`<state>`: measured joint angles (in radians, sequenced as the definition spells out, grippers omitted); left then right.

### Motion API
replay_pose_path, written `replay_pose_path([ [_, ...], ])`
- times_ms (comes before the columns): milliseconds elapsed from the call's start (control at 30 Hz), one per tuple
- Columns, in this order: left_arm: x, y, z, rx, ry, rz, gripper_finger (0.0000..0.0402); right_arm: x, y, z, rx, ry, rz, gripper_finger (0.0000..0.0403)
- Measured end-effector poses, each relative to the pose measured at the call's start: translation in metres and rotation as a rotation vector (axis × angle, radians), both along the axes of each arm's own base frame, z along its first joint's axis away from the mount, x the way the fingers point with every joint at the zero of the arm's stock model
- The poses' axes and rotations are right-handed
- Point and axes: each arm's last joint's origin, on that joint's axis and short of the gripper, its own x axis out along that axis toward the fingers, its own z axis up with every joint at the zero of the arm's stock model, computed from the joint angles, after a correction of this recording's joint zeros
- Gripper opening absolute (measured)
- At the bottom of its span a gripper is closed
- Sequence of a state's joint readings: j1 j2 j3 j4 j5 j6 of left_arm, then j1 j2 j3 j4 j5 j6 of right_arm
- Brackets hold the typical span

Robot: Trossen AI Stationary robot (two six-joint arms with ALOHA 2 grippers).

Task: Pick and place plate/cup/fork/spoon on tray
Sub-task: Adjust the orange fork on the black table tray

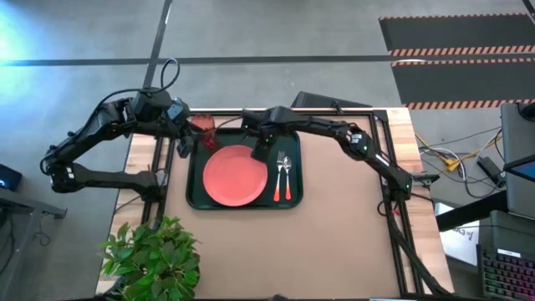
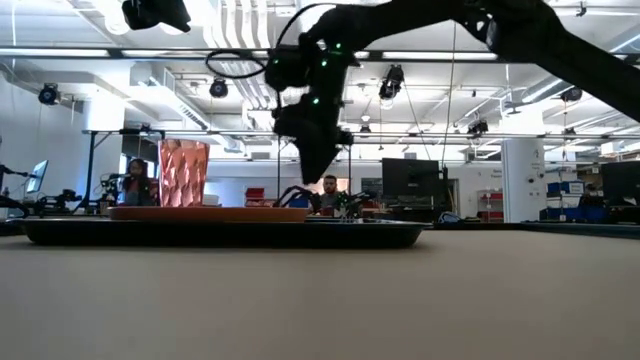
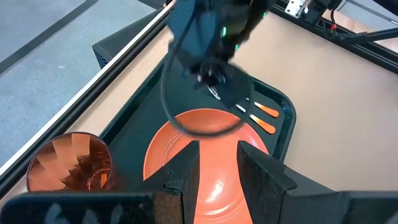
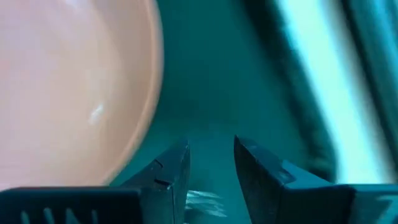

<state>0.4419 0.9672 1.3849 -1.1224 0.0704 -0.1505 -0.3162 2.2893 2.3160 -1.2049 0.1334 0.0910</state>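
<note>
- Table [image 1: 334,226]: I am looking down on a brown top with wooden side strips, a black frame along its edges, a grey floor around it.
- Room: in the low view I am seeing an open hall with white ducts, monitors and two seated people far behind the table.
- Plant [image 1: 155,255]: it is sitting at the table's near left corner, well apart from the tray.
- Open room: the top to the right of and in front of the tray is lying bare; the left side is taken up by the plant and the left arm.
- Tray [image 1: 194,180]: it is lying at the far left-centre of the table, its far rim close to the table's far edge.
- Plate [image 1: 236,176]: it is lying flat on the tray's left-centre part.
- Fork [image 1: 279,177] and spoon [image 1: 288,177]: they are lying side by side on the tray just right of the plate, orange handles toward the near rim, apart from the plate.
- Cup [image 1: 205,123]: it is standing upright at the tray's far left corner, beside the plate.
- Right gripper [image 1: 266,153]: it is hanging over the tray just above the utensil heads, beside the plate's far right edge; its fingers [image 4: 168,171] are parted a little with nothing between them.
- Left gripper [image 3: 217,171]: it is waiting at the tray's far left, near the cup, jaws narrowly apart and holding nothing.
</note>
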Motion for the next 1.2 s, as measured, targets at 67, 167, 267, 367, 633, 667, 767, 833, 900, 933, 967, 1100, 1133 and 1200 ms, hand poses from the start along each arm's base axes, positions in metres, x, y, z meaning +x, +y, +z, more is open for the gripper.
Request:
replay_pose_path([
  [67,0.001,0.0,0.0,0.002,-0.005,0.0,0.0089,-0.007,-0.005,0.011,-0.003,-0.001,-0.016,0.0113],
  [167,0.001,0.001,0.002,0.009,-0.019,0.0,0.0089,-0.017,-0.01,0.029,-0.01,-0.026,-0.033,0.0113],
  [267,0.002,0.001,0.002,0.009,-0.021,0.0,0.0089,-0.027,-0.009,0.049,-0.016,-0.044,-0.033,0.0109],
  [367,0.002,0.001,0.002,-0.005,-0.027,0.013,0.0089,-0.038,-0.008,0.066,-0.029,-0.049,-0.013,0.0102],
  [633,0.003,0.001,0.004,0.0,-0.052,0.017,0.0089,-0.075,-0.008,0.097,-0.004,0.025,-0.104,0.0023],
  [667,0.003,0.001,0.004,0.001,-0.052,0.017,0.0089,-0.078,-0.006,0.096,0.01,0.051,-0.118,0.0017],
  [767,0.003,0.001,0.004,0.001,-0.052,0.017,0.0089,-0.085,0.004,0.094,0.043,0.124,-0.131,0.001],
  [833,0.003,0.001,0.004,0.001,-0.052,0.017,0.0089,-0.085,0.013,0.09,0.053,0.144,-0.135,0.0008],
  [900,0.003,0.002,0.004,0.002,-0.052,0.018,0.0089,-0.083,0.023,0.084,0.065,0.163,-0.13,0.0008],
  [933,0.003,0.002,0.004,0.002,-0.052,0.018,0.0089,-0.081,0.029,0.08,0.076,0.174,-0.125,0.0008],
  [967,0.003,0.002,0.004,0.002,-0.052,0.018,0.0089,-0.079,0.034,0.076,0.087,0.183,-0.124,0.0008],
  [1100,0.003,0.002,0.004,0.002,-0.052,0.018,0.0089,-0.066,0.059,0.05,0.124,0.181,-0.089,0.0008],
  [1133,0.003,0.002,0.004,0.002,-0.052,0.018,0.0089,-0.063,0.065,0.042,0.154,0.167,-0.076,0.0008],
  [1200,0.003,0.002,0.004,0.006,-0.05,0.014,0.0089,-0.055,0.078,0.025,0.196,0.131,-0.044,0.0008],
])
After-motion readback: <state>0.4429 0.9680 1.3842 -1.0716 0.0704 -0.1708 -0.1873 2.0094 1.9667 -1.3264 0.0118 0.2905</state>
